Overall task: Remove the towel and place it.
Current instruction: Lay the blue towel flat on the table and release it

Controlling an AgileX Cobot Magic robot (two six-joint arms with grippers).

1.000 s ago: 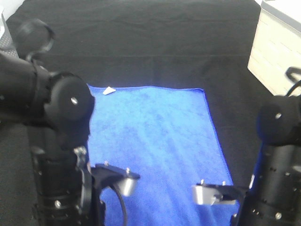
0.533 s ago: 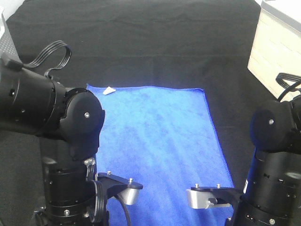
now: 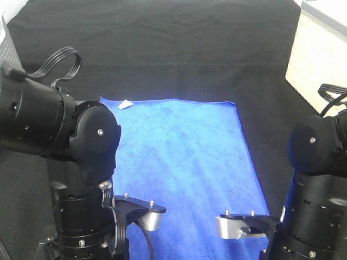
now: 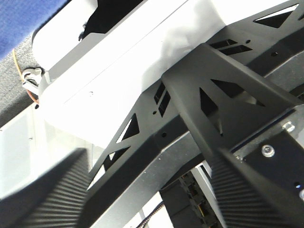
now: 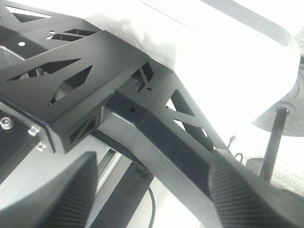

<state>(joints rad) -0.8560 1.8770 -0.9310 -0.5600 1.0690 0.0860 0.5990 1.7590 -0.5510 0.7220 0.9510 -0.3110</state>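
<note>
The bright blue towel (image 3: 179,162) lies flat on the black table cloth (image 3: 162,49), with its small white tag (image 3: 125,104) at the far left corner. Both arms are folded at the near edge, the left arm (image 3: 81,141) over the towel's near left part and the right arm (image 3: 320,157) beside its near right corner. In the left wrist view my left gripper (image 4: 147,199) is open and empty, pointing at the robot's frame, with a bit of towel (image 4: 19,19) at the edge. My right gripper (image 5: 156,199) is open and empty too, its fingers (image 5: 251,190) wide apart.
A pale box (image 3: 320,54) stands at the back right of the table. A light object (image 3: 4,46) shows at the far left edge. The robot's black and white frame (image 4: 142,85) fills both wrist views.
Both arms shifted in the first half second, the left elbow swinging right and lower. Since then they have barely moved. The towel has not moved.
</note>
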